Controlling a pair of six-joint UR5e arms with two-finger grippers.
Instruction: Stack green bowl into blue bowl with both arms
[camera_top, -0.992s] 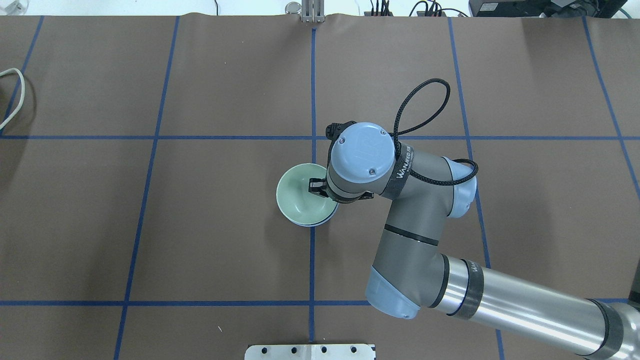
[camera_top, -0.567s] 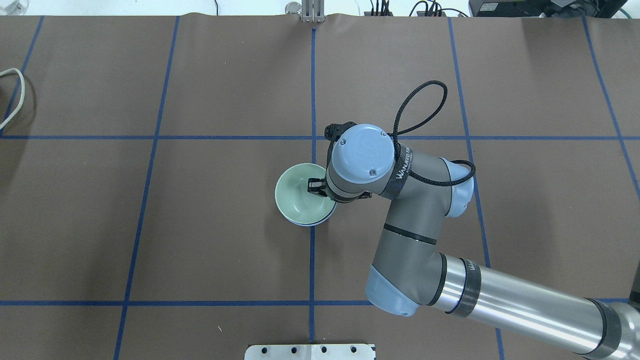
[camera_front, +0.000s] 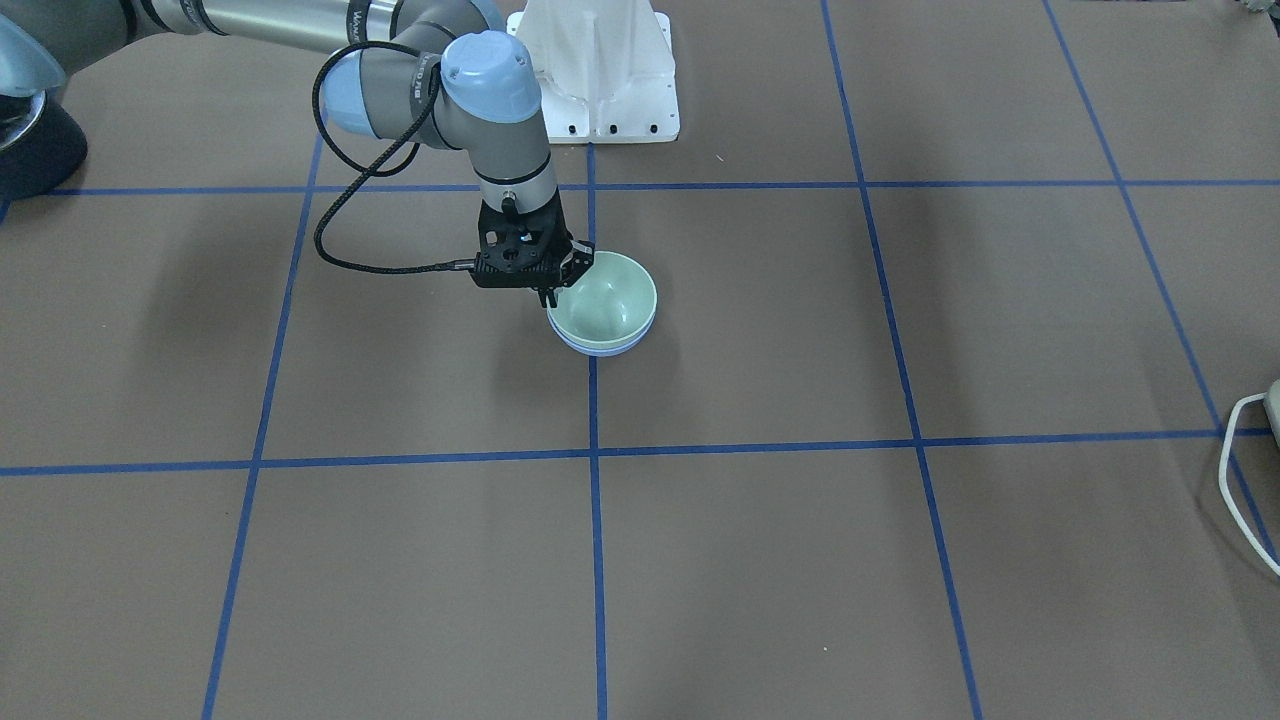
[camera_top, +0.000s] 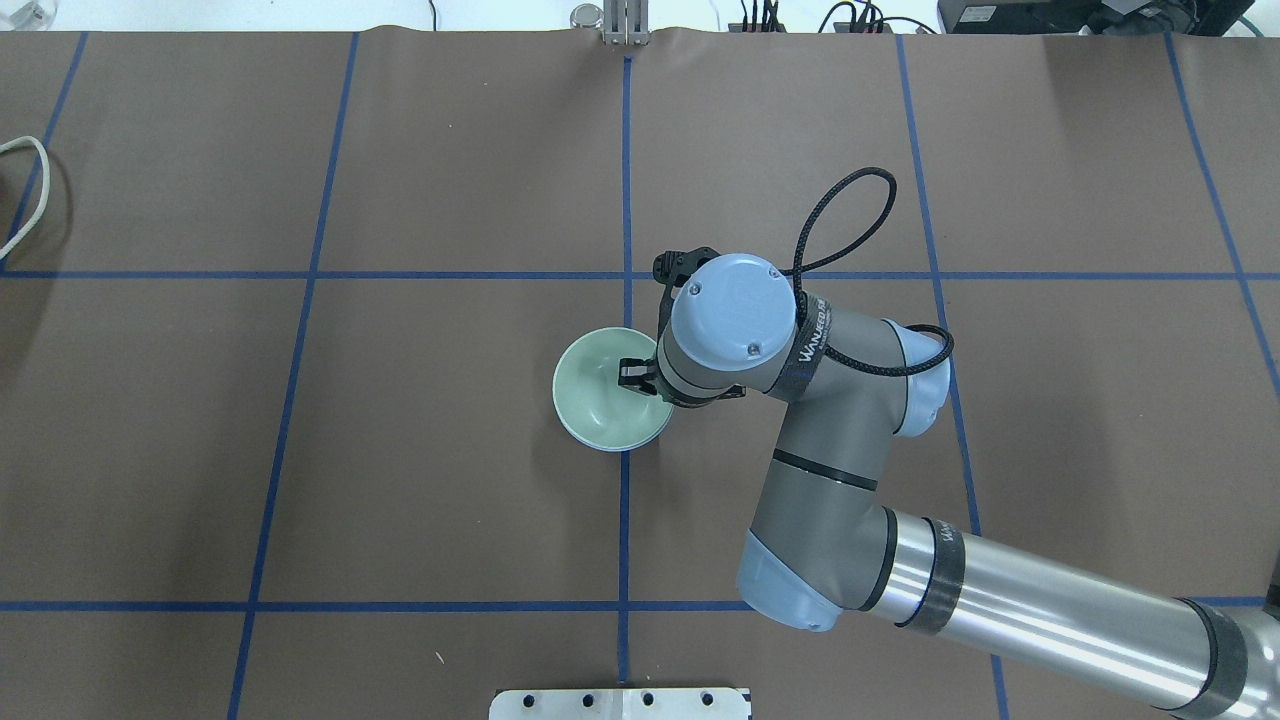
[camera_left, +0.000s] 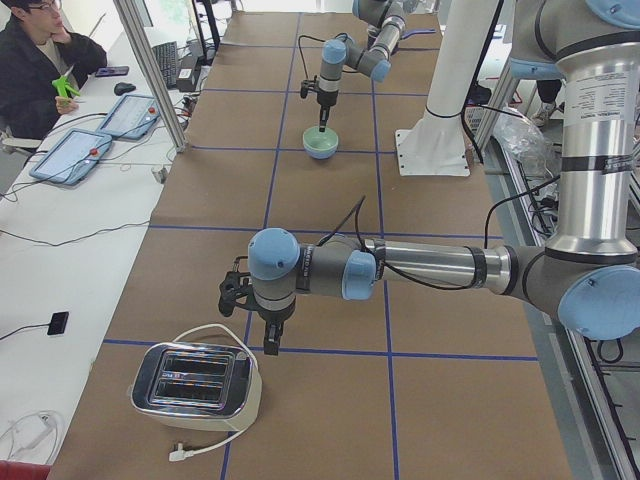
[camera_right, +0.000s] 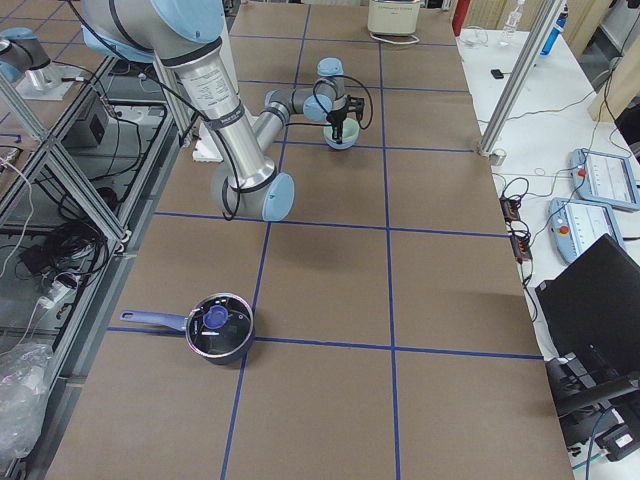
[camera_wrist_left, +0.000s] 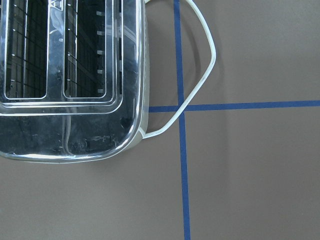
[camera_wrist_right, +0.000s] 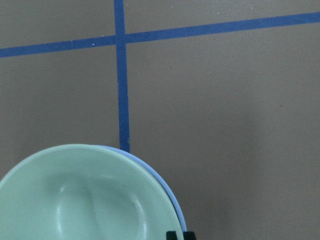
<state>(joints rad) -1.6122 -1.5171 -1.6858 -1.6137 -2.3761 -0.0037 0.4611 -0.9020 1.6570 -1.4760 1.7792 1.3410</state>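
The green bowl (camera_top: 600, 400) sits nested in the blue bowl (camera_front: 600, 351) near the table's middle, on a blue tape line. Only a thin blue rim (camera_wrist_right: 176, 205) shows around the green bowl (camera_wrist_right: 75, 200). My right gripper (camera_top: 640, 378) points down at the bowl's rim on the right side, one finger inside and one outside, shut on the rim (camera_front: 553, 295). My left gripper (camera_left: 258, 340) hangs over the table by a toaster, far from the bowls. It shows only in the exterior left view, so I cannot tell whether it is open or shut.
A chrome toaster (camera_left: 195, 380) with a white cord (camera_wrist_left: 200, 85) stands at the table's left end. A dark pot (camera_right: 218, 328) with a blue handle sits at the right end. The white pedestal (camera_front: 600, 70) stands on the robot's side of the bowls.
My right wrist has shifted slightly right and toward the robot. The green bowl has settled more squarely over the blue bowl, so less blue rim shows.
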